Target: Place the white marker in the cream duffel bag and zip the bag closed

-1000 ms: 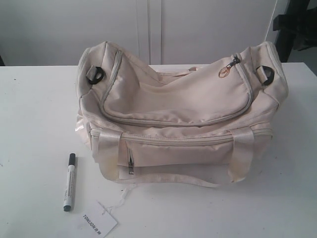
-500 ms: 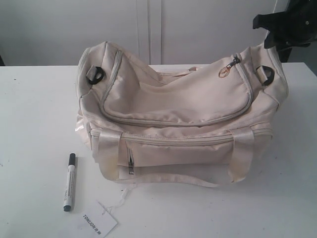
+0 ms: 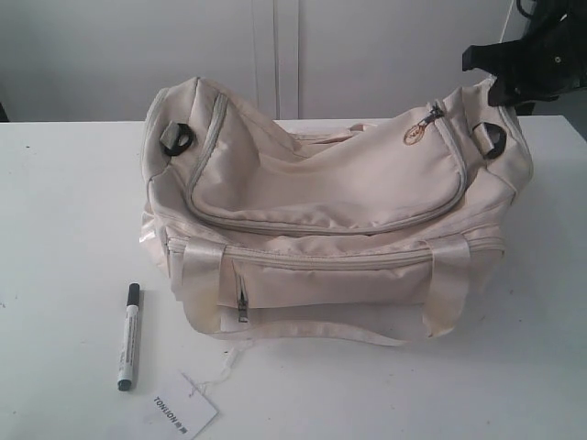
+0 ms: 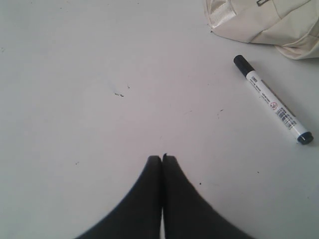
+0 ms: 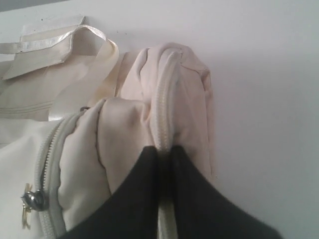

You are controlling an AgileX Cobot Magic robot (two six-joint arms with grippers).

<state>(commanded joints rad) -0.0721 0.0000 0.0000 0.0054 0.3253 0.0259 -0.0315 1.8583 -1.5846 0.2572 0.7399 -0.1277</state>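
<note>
The duffel bag (image 3: pixel 330 192) is seen lying on the white surface (image 3: pixel 55 229) with its curved top flap zipped along the whole visible edge. The zip pull (image 3: pixel 429 115) is parked at the end of the flap on the right of the exterior view. The front pocket (image 3: pixel 303 280) is zipped as well, so nothing inside the bag can be made out.

The marker (image 3: pixel 128 336) is outside the bag. It lies flat on the surface near the bag's front left corner but apart from it, with its black cap pointing toward the bag. A paper tag (image 3: pixel 183 414) lies just beside the marker's dark end and is joined to the bag by a thin thread.

The left gripper (image 4: pixel 162 158) is held over bare surface, well apart from the marker. Its jaws are pressed together and nothing is held between them.

The right gripper (image 5: pixel 163 148) is placed over the right end of the bag, by the black ring (image 3: pixel 493 137). Its jaws are drawn close, leaving a narrow slit in which the cream seam of the bag's end shows. Whether that seam is pinched or merely seen through the gap cannot be told.
</note>
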